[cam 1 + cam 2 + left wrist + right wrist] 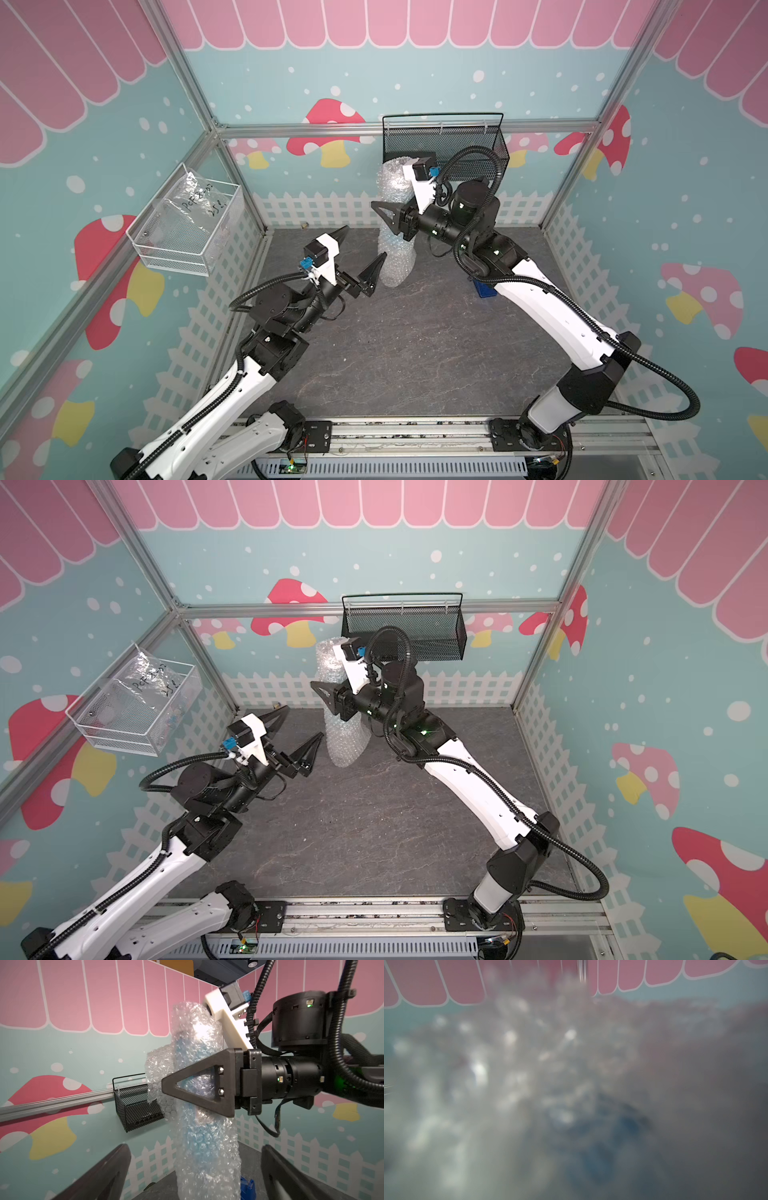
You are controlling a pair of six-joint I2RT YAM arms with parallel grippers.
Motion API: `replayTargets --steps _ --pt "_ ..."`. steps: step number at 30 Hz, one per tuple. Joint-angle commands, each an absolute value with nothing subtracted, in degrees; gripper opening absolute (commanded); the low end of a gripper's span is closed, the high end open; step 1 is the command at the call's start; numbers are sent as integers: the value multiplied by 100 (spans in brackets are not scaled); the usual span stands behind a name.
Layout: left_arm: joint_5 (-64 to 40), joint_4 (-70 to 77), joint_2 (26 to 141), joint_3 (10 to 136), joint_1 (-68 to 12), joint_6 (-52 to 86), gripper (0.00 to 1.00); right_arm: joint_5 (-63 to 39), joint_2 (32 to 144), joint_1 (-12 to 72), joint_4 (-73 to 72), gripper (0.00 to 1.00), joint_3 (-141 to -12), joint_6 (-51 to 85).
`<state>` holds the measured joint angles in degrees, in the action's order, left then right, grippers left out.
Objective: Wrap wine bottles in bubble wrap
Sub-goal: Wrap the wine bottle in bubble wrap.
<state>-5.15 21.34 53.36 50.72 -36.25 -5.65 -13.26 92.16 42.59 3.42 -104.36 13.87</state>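
Note:
The bubble wrap (395,257) is held upright above the dark table as a tall rolled tube, seen in both top views (343,746). The wine bottle (187,1049) shows only as a blue shape through the wrap. My right gripper (387,215) is shut on the tube at mid-height. One black triangular finger (197,1088) crosses the front of the tube and the other finger is hidden behind it. The right wrist view is filled by blurred bubble wrap (508,1084). My left gripper (365,241) is open beside the tube's lower part, holding nothing, with its fingers either side of the tube in the left wrist view.
A black mesh basket (444,141) hangs on the back rail just behind the tube's top. A white wire basket (187,249) holding a crinkled clear bag hangs on the left wall. A blue tape dispenser (484,290) sits on the table under my right arm.

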Motion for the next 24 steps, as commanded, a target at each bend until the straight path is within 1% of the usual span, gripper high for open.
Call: replayTargets --steps 1,10,19,20,21,24 --pt "-29 2557 5702 5197 -3990 -1192 100 -730 8986 4375 -319 8 -10640 1596" --pt "1331 2991 6408 5445 -4394 -1830 99 -1008 8942 4527 -211 7 -10834 1890" --pt "1587 2707 6913 5912 -4420 -2007 100 -1275 8885 4682 -286 7 -10597 2227" --pt "1592 2686 6954 5944 -4421 -2040 97 -1329 8859 4684 -343 7 -10546 2261" --pt "1586 2620 6986 5987 -4421 -2096 93 -1401 8845 4682 -382 7 -10525 2284" --pt "1527 2421 7039 6034 -4421 -2196 66 -1588 8825 4694 -413 9 -10528 2305"
